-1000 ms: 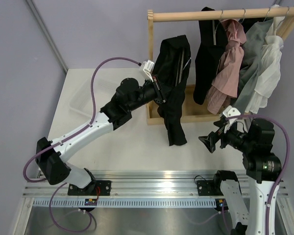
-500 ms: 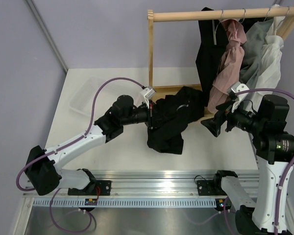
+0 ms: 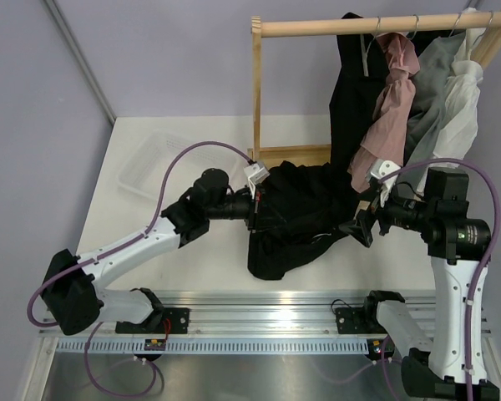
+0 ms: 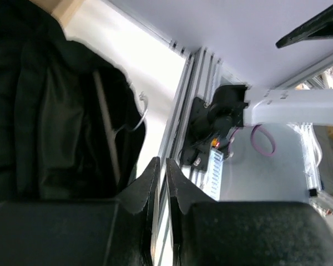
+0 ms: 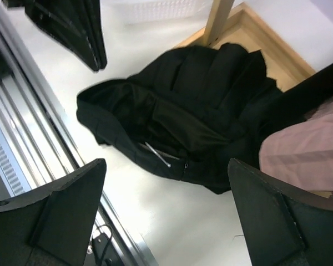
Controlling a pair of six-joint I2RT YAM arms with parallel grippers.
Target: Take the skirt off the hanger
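The black skirt lies crumpled on the table in front of the rack's base. It also shows in the right wrist view and the left wrist view. The grey hanger is mostly buried in it; one bar and the thin hook show, and a metal tip sticks out. My left gripper sits at the skirt's left edge, its jaws shut to a thin slit; the grip point is hidden. My right gripper is wide open and empty, high above the skirt's right edge.
A wooden rack stands at the back, its rod carrying a long black V-neck garment, pink, grey and white clothes close above my right arm. A clear plastic bin lies at the left. The metal rail runs along the front.
My left gripper has brought the skirt down from hanging in the air onto the table, where it has spread out. My right gripper has barely moved.
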